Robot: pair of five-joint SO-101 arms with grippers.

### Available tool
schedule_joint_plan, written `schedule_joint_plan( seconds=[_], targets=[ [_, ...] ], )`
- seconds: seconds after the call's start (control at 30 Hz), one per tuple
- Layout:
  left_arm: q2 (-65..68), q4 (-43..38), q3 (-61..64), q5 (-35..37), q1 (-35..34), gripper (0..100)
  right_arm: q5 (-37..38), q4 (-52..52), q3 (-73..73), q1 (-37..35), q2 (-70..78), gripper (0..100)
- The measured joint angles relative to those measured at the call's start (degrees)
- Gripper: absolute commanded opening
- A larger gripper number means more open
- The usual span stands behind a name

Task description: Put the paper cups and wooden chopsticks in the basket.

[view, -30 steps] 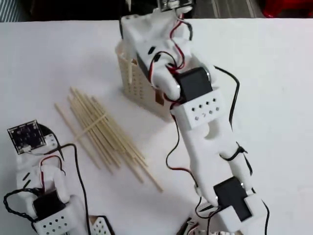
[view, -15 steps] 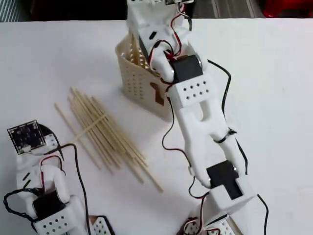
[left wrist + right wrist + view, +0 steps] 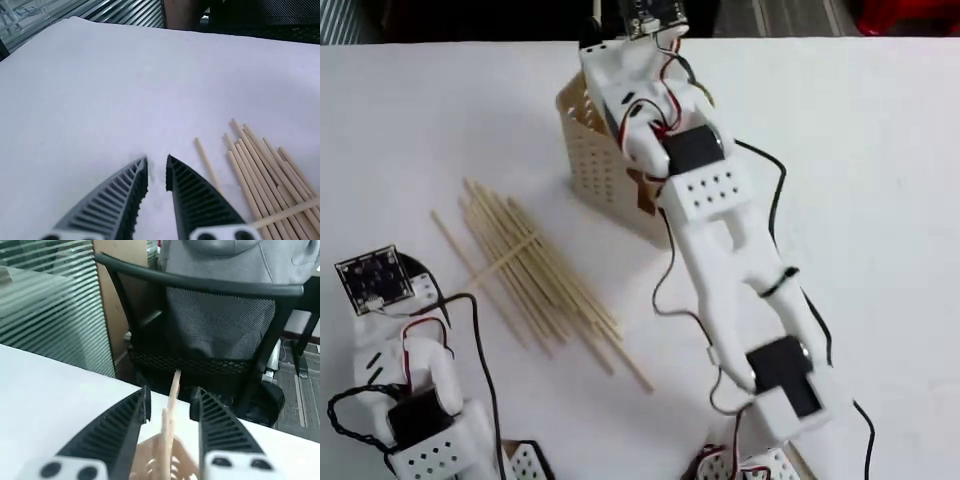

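Right claw (image 3: 170,392) hangs over the basket (image 3: 603,178) with its jaws spread. A few upright chopsticks (image 3: 173,390) stand between them, clear of both jaws, their ends down in the basket just beneath. That looks like the drop-off for this batch. Next call: lift straight out without snagging the sticks, then go for the loose chopsticks (image 3: 535,272) on the table (image 3: 880,150). The right wrist camera gives the gap around the sticks; the high view gives the layout of basket and pile. Left claw (image 3: 156,160) is barely parted and empty, that pile just ahead of it and off to one side.
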Motion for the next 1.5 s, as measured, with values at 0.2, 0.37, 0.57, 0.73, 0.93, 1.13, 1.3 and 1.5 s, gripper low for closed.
schedule_joint_plan(
  seconds=[0.2, 0.37, 0.57, 0.73, 0.93, 1.13, 1.3, 1.5],
  targets=[
    [0.00, 0.00, 0.00, 0.00, 0.00, 8, 0.00, 12.57, 0.00, -2.46, -9.93, 4.3],
    [0.00, 0.00, 0.00, 0.00, 0.00, 8, 0.00, 29.27, 0.00, -5.19, -16.79, 2.4],
    [0.00, 0.00, 0.00, 0.00, 0.00, 8, 0.00, 46.24, 5.98, -8.09, -21.45, 2.4],
    [0.00, 0.09, 0.00, 0.00, 0.00, 8, 0.00, 47.91, 17.85, -8.09, -24.18, 2.6],
    [0.00, 6.95, -7.30, -2.11, 0.09, 8, 0.00, 43.16, 32.53, -6.77, -27.25, 2.4],
    [-0.09, 12.92, -14.42, -9.05, 5.36, 12, -4.04, 31.03, 46.86, -0.26, -30.42, 2.7],
    [10.64, 15.65, -23.65, -13.98, 8.09, 19, -4.48, 20.66, 56.62, 1.23, -30.77, 2.7],
    [36.48, 23.03, -40.79, -19.52, 8.09, 24, -4.48, 14.07, 60.75, 1.41, -30.77, 2.7]
  ],
)
